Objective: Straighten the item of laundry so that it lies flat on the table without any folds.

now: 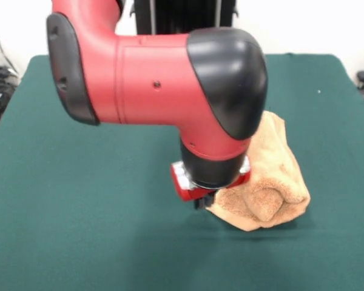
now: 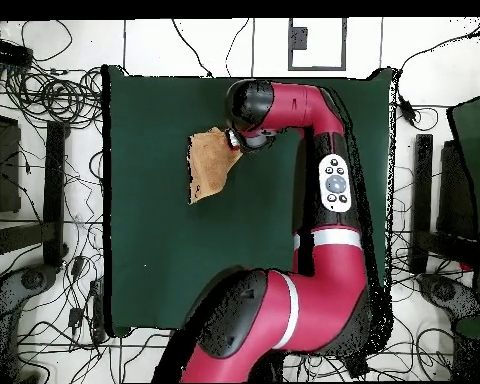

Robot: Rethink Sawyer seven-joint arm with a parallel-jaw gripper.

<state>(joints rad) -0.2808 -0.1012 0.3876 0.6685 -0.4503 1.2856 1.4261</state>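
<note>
The tan fluffy towel (image 1: 270,182) lies bunched and folded over on the dark green table (image 1: 79,230), right of centre in the front view. Its front end is rolled into a thick lump. In the overhead view the towel (image 2: 208,166) shows as an uneven patch toward the table's (image 2: 164,250) upper left. My gripper (image 1: 204,202) hangs under the red and black wrist, down at the towel's left edge and close to the table. The wrist hides most of it, and in the overhead view the wrist's black cap (image 2: 246,108) covers it.
The red arm (image 2: 324,180) reaches from the base at the bottom across the table's right half in the overhead view. Cables and stands lie on the floor around the table edges.
</note>
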